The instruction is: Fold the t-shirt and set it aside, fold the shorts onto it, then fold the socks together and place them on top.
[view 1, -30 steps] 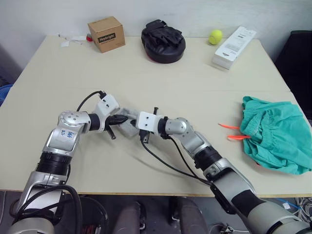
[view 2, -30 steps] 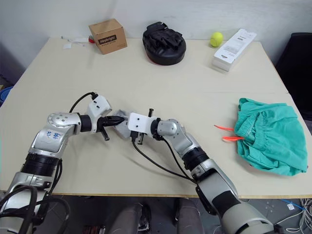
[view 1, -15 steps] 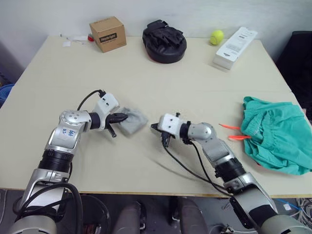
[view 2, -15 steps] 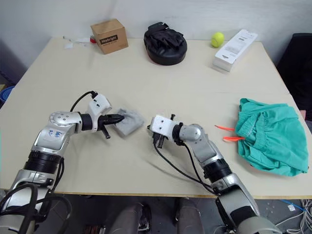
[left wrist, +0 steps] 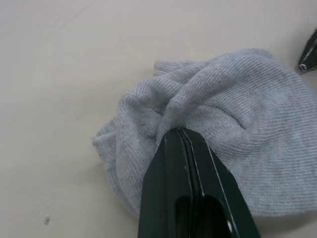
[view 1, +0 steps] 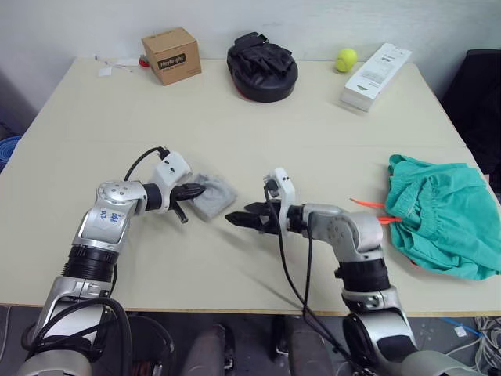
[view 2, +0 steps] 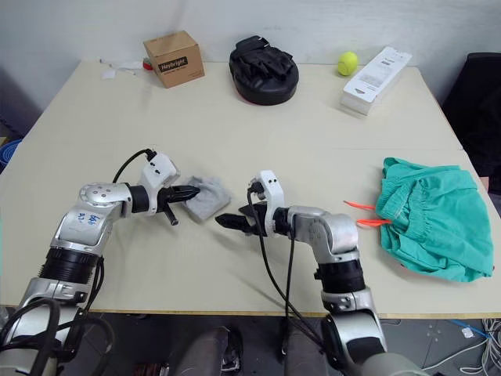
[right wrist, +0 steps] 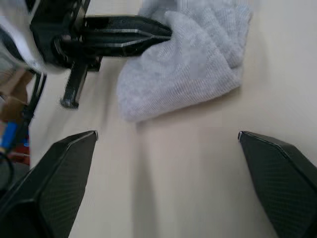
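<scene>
Grey knit socks (view 1: 213,195) lie bunched left of centre on the tabletop (view 1: 258,133). Teal shorts (view 1: 442,223), crumpled, orange drawstring (view 1: 372,211) trailing left, sit far right, perhaps over something red.

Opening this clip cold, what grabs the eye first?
Near the middle of the table, the left gripper is shut on the bundled grey socks, while the right gripper sits open just short of them. The teal shorts lie heaped at the table's right edge, orange drawstring trailing out.
</scene>
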Controlling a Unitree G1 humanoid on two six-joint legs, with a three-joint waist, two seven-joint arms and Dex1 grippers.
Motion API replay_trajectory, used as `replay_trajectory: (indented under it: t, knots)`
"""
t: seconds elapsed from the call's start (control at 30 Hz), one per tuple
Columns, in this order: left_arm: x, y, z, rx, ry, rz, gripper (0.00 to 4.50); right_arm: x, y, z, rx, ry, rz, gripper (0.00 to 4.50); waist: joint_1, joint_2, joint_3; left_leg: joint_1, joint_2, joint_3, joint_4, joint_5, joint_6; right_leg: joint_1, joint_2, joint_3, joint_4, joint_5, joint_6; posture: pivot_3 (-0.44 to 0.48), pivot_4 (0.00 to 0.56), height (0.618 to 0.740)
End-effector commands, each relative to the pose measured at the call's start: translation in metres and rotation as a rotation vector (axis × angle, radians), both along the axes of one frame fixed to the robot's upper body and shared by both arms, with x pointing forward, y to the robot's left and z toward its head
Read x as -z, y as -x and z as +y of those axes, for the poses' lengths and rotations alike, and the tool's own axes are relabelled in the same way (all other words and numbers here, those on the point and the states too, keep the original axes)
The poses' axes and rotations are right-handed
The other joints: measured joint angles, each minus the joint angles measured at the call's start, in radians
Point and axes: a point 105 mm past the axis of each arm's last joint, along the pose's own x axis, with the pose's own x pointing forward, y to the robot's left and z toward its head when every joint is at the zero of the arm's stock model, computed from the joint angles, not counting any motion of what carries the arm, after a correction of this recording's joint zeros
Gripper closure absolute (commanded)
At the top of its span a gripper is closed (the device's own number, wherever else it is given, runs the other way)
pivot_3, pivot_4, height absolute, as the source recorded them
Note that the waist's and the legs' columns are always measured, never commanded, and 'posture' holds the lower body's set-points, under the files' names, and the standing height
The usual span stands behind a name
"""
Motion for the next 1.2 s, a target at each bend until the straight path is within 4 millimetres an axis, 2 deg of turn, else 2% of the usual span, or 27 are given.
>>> replay_trajectory:
  t: [0.03,0.27,0.5,0.67,0.77,0.87,1.1,1.2]
  knots:
    - [0.007,0.004,0.004,-0.01,-0.018,0.026,4.5,0.015,0.002,0.006,0.014,-0.05,0.167,0.03,-0.002,0.0,0.0,0.0,0.0,0.0,0.0,0.0,0.0,0.0,0.0,0.0,0.0,0.0,0.0,0.0,0.15,0.74]
    - [0.006,0.006,0.008,-0.021,-0.027,0.025,4.5,0.029,-0.003,0.037,0.027,-0.109,0.319,0.03,-0.017,0.001,-0.002,0.003,0.0,0.001,-0.003,0.0,-0.001,0.0,0.001,0.001,0.002,0.0,0.0,0.0,0.15,0.74]
    - [0.007,0.006,0.011,-0.035,-0.03,0.024,4.5,0.03,-0.006,0.071,-0.005,-0.108,0.315,0.03,-0.029,0.0,-0.006,0.004,0.001,0.001,-0.003,0.001,-0.002,0.0,0.0,0.002,0.002,0.0,0.0,0.0,0.15,0.74]
    - [0.007,0.006,0.013,-0.041,-0.028,0.024,4.5,0.034,-0.009,0.08,-0.009,-0.089,0.303,0.03,-0.03,0.0,-0.006,0.004,0.001,0.001,-0.004,0.001,-0.003,-0.001,0.0,0.003,0.003,0.0,0.0,0.0,0.15,0.74]
    - [0.007,0.007,0.013,-0.044,-0.027,0.025,4.5,0.036,-0.01,0.082,-0.013,-0.07,0.284,0.62,-0.03,0.0,-0.006,0.004,0.001,0.001,-0.004,0.001,-0.003,-0.001,0.0,0.003,0.003,0.0,0.0,0.0,0.15,0.74]
    - [0.008,0.007,0.014,-0.047,-0.025,0.025,4.5,0.038,-0.011,0.081,-0.015,-0.046,0.256,1.76,-0.031,0.0,-0.006,0.004,0.001,0.001,-0.004,0.001,-0.003,-0.002,0.0,0.004,0.003,0.0,0.0,0.0,0.15,0.74]
    - [0.008,0.01,0.014,-0.05,-0.006,0.031,4.5,0.037,-0.014,0.069,-0.015,-0.025,0.193,3.99,-0.031,-0.002,-0.009,0.005,0.001,0.001,-0.006,0.001,-0.005,-0.002,0.001,0.005,0.003,0.0,0.0,0.0,0.15,0.74]
    - [0.008,0.011,0.013,-0.046,0.01,0.036,4.5,0.032,-0.014,0.063,-0.026,-0.019,0.139,4.47,-0.027,-0.002,-0.012,0.005,0.001,0.001,-0.006,0.001,-0.005,-0.002,0.001,0.006,0.002,0.0,0.0,0.0,0.15,0.74]
